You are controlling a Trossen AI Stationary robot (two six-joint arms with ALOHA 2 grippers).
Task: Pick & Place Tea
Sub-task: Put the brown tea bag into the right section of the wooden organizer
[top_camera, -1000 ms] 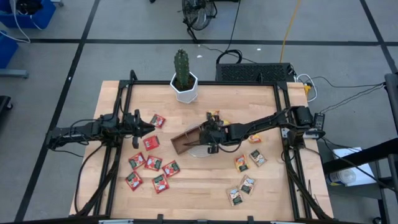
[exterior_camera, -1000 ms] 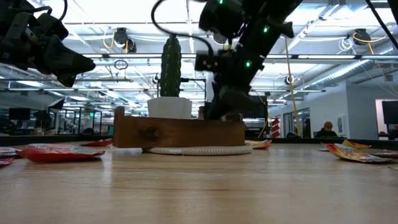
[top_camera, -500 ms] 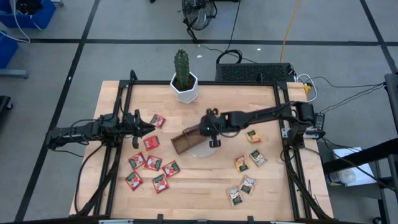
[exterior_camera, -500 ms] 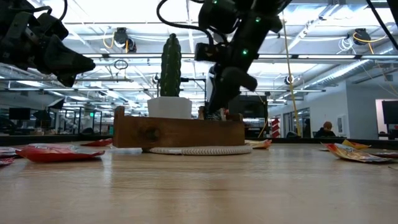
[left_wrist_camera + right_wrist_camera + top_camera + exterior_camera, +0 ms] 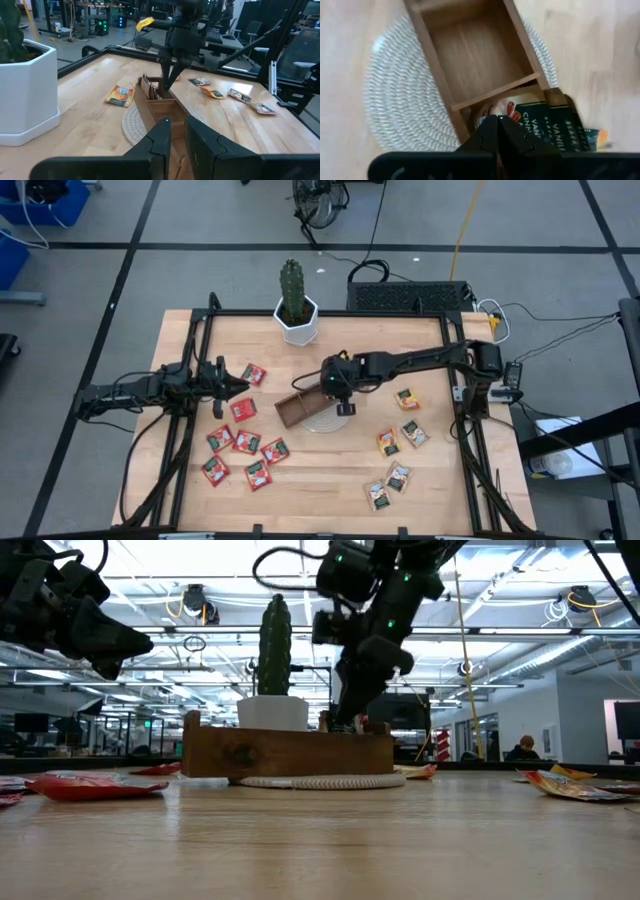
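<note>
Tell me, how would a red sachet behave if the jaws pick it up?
A red sachet looks flat and thin, so probably light and somewhat floppy. Its wrapper shows a shine in the low view, so it may slip. Lying flat on the table, its edge may be hard to catch.

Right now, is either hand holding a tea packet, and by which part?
Neither. The right hand sits shut and empty over the wooden tray, a packet lying below it. The left hand waits slightly open near the red packets, empty too.
</note>
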